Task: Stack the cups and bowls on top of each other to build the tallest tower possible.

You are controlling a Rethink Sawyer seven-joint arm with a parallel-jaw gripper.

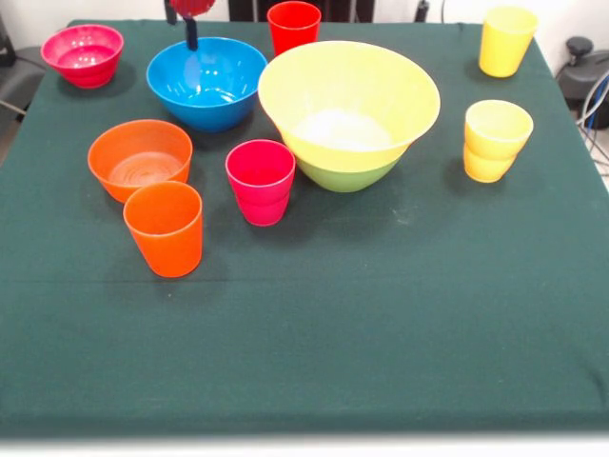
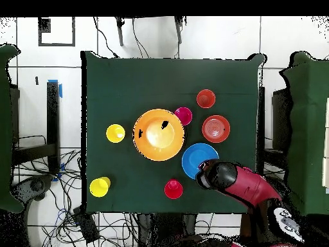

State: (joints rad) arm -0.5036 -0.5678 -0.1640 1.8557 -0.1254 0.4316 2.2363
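Note:
The tower is a very large yellow bowl (image 1: 348,100) (image 2: 159,134) resting in a green bowl (image 1: 347,177) at mid-table. To its left in the front view are a blue bowl (image 1: 207,81) (image 2: 196,159), an orange bowl (image 1: 140,157) (image 2: 216,128), a pink bowl (image 1: 82,54), an orange cup (image 1: 164,228) (image 2: 205,98) and a pink cup (image 1: 260,181) (image 2: 183,116). A red cup (image 1: 293,26) (image 2: 173,189) stands behind. My gripper (image 1: 191,27) hangs over the blue bowl's far rim, only its lower part showing.
On the right in the front view stand two nested yellow cups (image 1: 496,140) (image 2: 115,133) and a single yellow cup (image 1: 506,40) (image 2: 99,186) near the far corner. In the overhead view the red arm (image 2: 238,182) covers the pink bowl. The green cloth (image 1: 381,314) reaches the table edges.

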